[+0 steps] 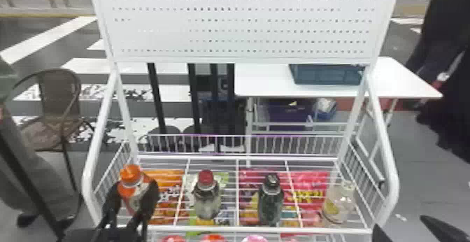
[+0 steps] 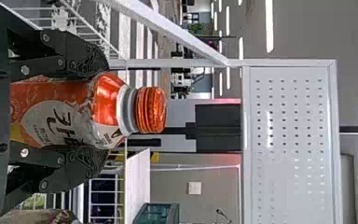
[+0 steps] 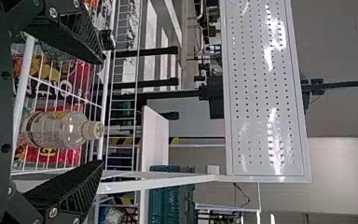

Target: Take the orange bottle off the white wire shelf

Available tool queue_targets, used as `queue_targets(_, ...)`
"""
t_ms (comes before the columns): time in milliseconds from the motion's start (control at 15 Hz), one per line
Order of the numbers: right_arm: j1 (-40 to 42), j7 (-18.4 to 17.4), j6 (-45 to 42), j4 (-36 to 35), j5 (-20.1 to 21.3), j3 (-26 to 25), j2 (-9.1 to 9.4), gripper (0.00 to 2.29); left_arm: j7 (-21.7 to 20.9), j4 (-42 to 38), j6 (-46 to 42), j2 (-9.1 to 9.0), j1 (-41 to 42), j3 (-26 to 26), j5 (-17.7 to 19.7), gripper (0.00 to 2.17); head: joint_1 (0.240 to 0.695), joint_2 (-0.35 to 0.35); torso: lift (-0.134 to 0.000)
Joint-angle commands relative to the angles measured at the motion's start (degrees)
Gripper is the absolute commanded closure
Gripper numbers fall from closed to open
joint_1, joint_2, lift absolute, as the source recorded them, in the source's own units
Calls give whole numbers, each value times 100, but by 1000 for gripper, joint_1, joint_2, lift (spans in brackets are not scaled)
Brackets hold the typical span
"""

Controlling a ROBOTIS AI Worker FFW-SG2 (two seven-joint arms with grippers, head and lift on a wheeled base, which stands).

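Striped flooring is seen behind the white wire shelf [image 1: 223,228], with a wicker chair [image 1: 59,94] placed at the left. At the shelf's left end, the orange bottle [image 1: 131,175] is held upright by the left gripper [image 1: 135,189], its jaws closed against both sides; whether its base is borne by the wires cannot be told. Farther right, a red-capped bottle [image 1: 207,199], a black-capped bottle [image 1: 270,203] and a clear bottle [image 1: 338,204] are lined up. At the near right, the right gripper [image 1: 399,222] is held empty, jaws wide apart.
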Motion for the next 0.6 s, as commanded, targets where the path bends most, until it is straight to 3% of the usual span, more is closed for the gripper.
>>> queue_targets(0, -13, 0, 0, 6, 9, 0, -2, 137, 23, -848, 300, 77, 492, 156, -150, 1163, 499, 0, 0)
queue_targets(267, -48, 0, 18, 23, 26, 9, 7, 137, 23, -1850, 951, 95, 1274, 613, -185, 1163, 499, 0, 0)
queue_targets(533, -57, 0, 18, 23, 35, 9, 16, 137, 6, -2439, 986, 68, 1960, 912, -256, 1163, 499, 0, 0)
